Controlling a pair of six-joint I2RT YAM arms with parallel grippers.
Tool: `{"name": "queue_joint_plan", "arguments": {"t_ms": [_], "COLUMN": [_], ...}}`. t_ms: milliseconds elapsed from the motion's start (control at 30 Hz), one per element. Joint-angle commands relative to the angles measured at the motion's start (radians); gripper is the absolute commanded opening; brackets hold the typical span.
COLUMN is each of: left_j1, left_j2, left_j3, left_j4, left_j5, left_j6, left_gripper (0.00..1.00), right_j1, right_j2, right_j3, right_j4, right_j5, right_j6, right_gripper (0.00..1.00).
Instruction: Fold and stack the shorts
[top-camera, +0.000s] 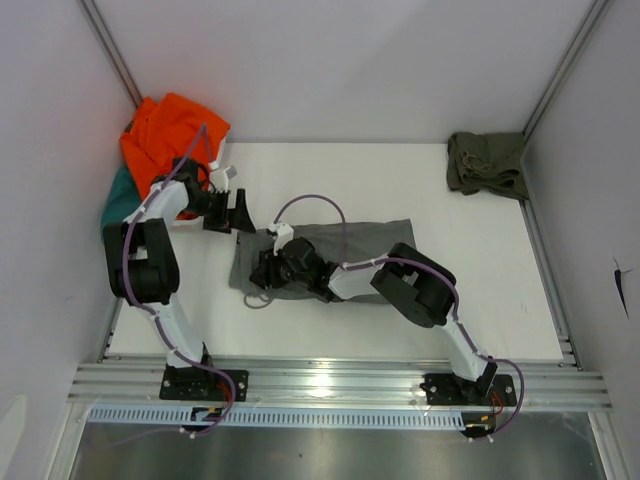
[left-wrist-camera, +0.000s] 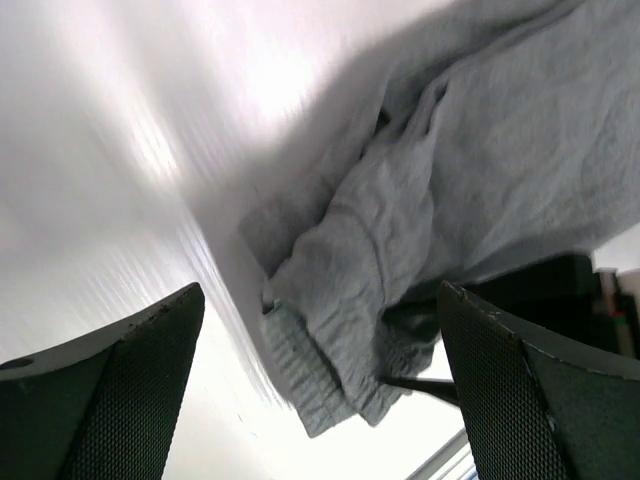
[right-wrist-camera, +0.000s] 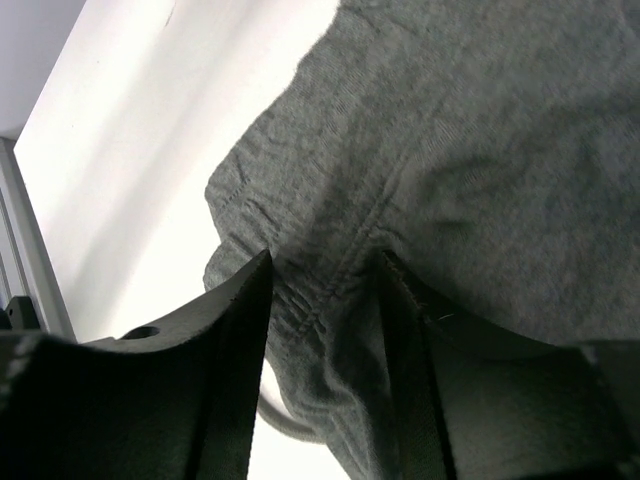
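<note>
My left fingers wide apart, over bench near far left. My right fingers part open at grey shorts, mid bench. Far right corner: green shorts. Far left corner: orange cloth.

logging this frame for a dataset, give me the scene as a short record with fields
table: white
grey shorts: lying mid-table, left end rumpled
olive shorts: bunched at the far right corner, apart from the grey pair
orange garment: heaped at the far left corner
teal garment: beside the orange one at the left edge
left gripper: open, empty, by the grey pair's far left corner
right gripper: part open at the grey pair's left end
stack: not yet made
</note>
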Motion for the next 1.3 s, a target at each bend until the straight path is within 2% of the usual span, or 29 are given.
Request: {"name": "queue_joint_plan", "arguments": {"t_ms": [0, 233, 433, 567, 667, 767, 1067, 1267], "left_j1": [0.04, 0.071, 0.071, 0.072, 0.071, 0.072, 0.054, 0.025], "left_j2": [-0.083, -0.183, -0.169, -0.183, -0.188, -0.186, -0.148, -0.113], "left_j3": [-0.108, -0.285, -0.329, -0.372, -0.397, -0.421, -0.435, -0.434], "left_j4": [0.059, 0.138, 0.141, 0.234, 0.287, 0.323, 0.368, 0.354], "left_j5": [0.048, 0.097, 0.105, 0.062, 0.057, 0.059, 0.119, 0.131], "left_j6": [-0.018, -0.058, -0.061, -0.113, -0.168, -0.196, -0.216, -0.216], "left_gripper": [0.99, 0.99, 0.99, 0.99, 0.99, 0.99, 0.99, 0.91], "right_j1": [-0.002, -0.002, -0.024, -0.061, -0.102, -0.125, -0.116, -0.088], "right_j2": [-0.083, -0.208, -0.321, -0.347, -0.326, -0.277, -0.124, -0.065], "right_j3": [-0.039, -0.067, -0.102, -0.173, -0.199, -0.19, -0.06, -0.001], "right_j4": [0.064, 0.053, -0.061, -0.066, -0.1, -0.125, -0.227, -0.275], "right_j5": [-0.002, -0.021, 0.057, 0.097, 0.162, 0.163, 0.14, 0.151], "right_j6": [0.009, -0.001, -0.036, -0.025, 0.033, 0.062, 0.07, 0.065], "right_gripper": [0.5, 0.52, 0.53, 0.53, 0.53, 0.53, 0.54, 0.54]}}
